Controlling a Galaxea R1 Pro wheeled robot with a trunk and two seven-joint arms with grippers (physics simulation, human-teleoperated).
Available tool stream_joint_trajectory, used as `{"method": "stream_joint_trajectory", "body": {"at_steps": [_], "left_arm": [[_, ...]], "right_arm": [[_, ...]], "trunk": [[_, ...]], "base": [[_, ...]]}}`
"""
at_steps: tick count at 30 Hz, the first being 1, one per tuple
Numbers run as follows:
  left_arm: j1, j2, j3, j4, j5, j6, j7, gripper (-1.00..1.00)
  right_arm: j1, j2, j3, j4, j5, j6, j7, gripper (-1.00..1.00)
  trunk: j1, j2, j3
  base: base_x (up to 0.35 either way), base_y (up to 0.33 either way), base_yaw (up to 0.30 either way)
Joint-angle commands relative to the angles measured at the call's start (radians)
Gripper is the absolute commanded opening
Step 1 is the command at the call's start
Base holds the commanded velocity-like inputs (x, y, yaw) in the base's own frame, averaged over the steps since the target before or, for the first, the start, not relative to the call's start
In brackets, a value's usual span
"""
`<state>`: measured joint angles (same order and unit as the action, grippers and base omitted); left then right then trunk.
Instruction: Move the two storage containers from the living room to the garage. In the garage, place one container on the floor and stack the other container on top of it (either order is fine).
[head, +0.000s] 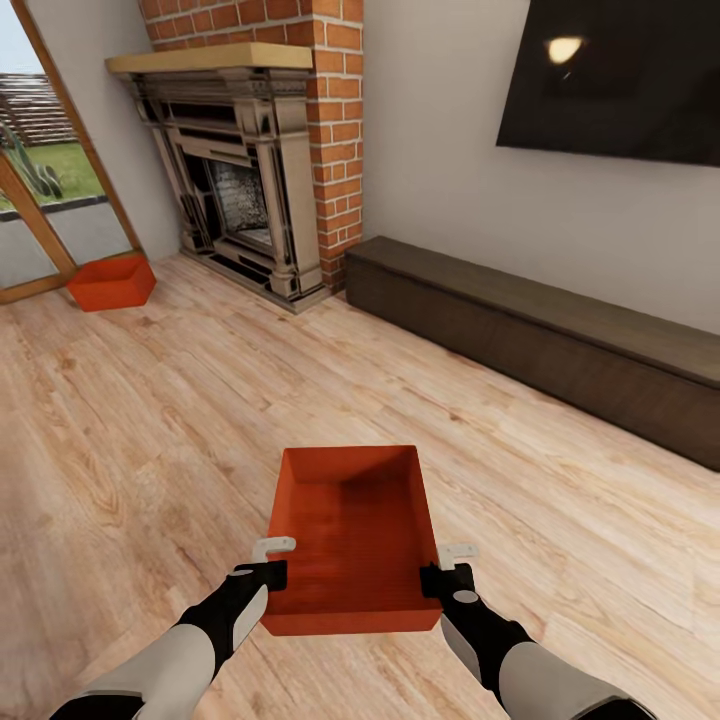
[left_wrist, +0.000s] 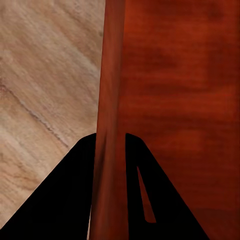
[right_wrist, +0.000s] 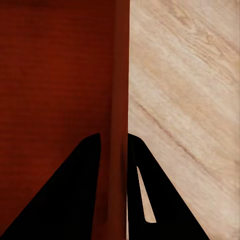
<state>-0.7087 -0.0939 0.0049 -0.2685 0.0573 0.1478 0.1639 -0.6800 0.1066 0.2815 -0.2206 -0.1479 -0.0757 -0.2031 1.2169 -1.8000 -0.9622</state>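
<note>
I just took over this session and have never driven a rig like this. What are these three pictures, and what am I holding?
You are driving a wheeled robot with two arms. The large picture is from its head camera, looking down over both arms. The left gripper and right gripper each pinch a side wall of the near orange bin. The two small pictures come from cameras at the wrists: each shows dark fingers straddling a bin wall, with the plank floor beside it. A second orange bin sits on the floor near the brick fireplace. A low dark cabinet runs under the TV.
</note>
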Motion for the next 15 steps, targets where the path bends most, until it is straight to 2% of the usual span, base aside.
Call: {"method": "stream_joint_trajectory", "body": {"at_steps": [1,15], "left_arm": [[0.000,0.000,0.003,-0.004,-0.004,0.006,0.008,-1.00],[0.000,0.000,0.001,-0.004,-0.004,0.006,0.008,-1.00]], "right_arm": [[-0.001,-0.001,-0.002,0.003,-0.015,-0.006,-0.002,-1.00],[-0.001,-0.001,-0.002,0.003,-0.015,-0.008,-0.002,-1.00]], "trunk": [[-0.004,0.007,0.003],[-0.058,0.105,0.046]], "base": [[0.000,0.000,0.000],[0.000,0.000,0.000]]}}
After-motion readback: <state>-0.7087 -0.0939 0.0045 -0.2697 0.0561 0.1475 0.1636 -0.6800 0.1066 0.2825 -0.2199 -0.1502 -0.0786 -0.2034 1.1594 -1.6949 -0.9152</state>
